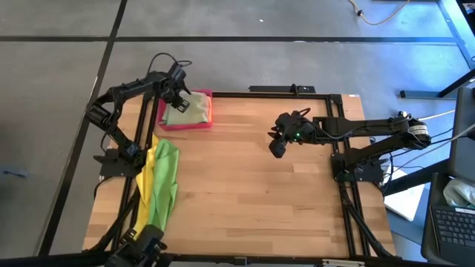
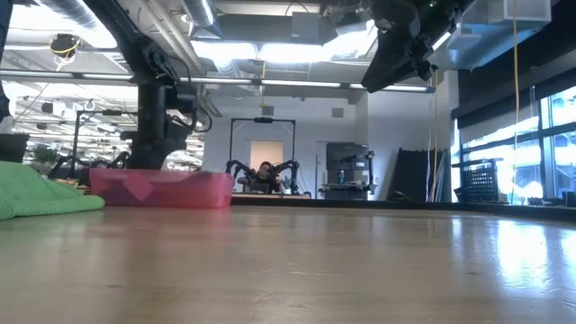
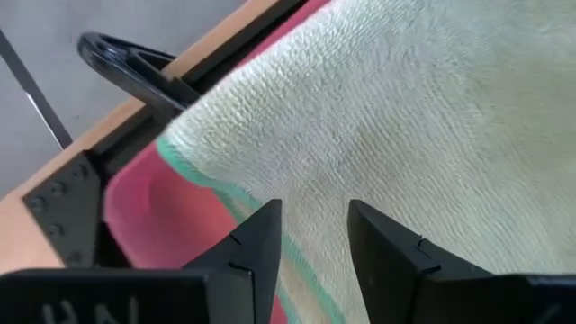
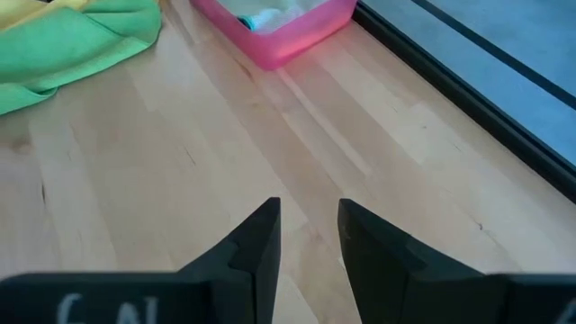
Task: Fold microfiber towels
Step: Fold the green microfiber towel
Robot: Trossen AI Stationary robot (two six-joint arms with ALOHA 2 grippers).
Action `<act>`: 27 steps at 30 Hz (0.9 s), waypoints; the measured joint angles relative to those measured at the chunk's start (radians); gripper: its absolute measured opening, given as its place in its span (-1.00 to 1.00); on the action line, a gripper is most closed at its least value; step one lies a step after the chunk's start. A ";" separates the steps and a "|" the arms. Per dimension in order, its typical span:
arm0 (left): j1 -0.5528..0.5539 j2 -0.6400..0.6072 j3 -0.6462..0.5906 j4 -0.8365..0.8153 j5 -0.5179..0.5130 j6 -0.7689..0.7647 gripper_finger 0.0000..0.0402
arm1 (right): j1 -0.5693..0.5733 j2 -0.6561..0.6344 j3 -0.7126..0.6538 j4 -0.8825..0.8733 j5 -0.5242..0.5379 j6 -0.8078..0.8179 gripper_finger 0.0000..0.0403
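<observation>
While the left tool (image 1: pixel 180 95) is hovering, fingers spread and empty, over the pale olive-green towel (image 1: pixel 190 108) in the pink tray (image 1: pixel 185 124) at the worktop's far-left corner, the right tool (image 1: pixel 277 147), spread, is waiting mid-worktop; next likely calls for fetching a towel from the heap (image 1: pixel 162 182) on the left edge.

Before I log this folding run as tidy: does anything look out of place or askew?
Mostly tidy. The unfolded bright green towel and a yellow towel lie bunched at the table's left edge. The pale olive-green towel sits in the pink tray. Nothing looks spilled or damaged.
</observation>
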 joint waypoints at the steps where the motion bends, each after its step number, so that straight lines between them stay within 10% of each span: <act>1: 0.000 0.000 0.020 -0.029 0.002 0.010 -0.40 | 0.000 0.000 0.000 0.000 0.000 -0.001 -0.43; 27: -0.354 -0.384 0.061 -0.761 0.209 -0.172 -0.40 | -0.008 -0.015 0.003 0.109 -0.058 -0.168 -0.43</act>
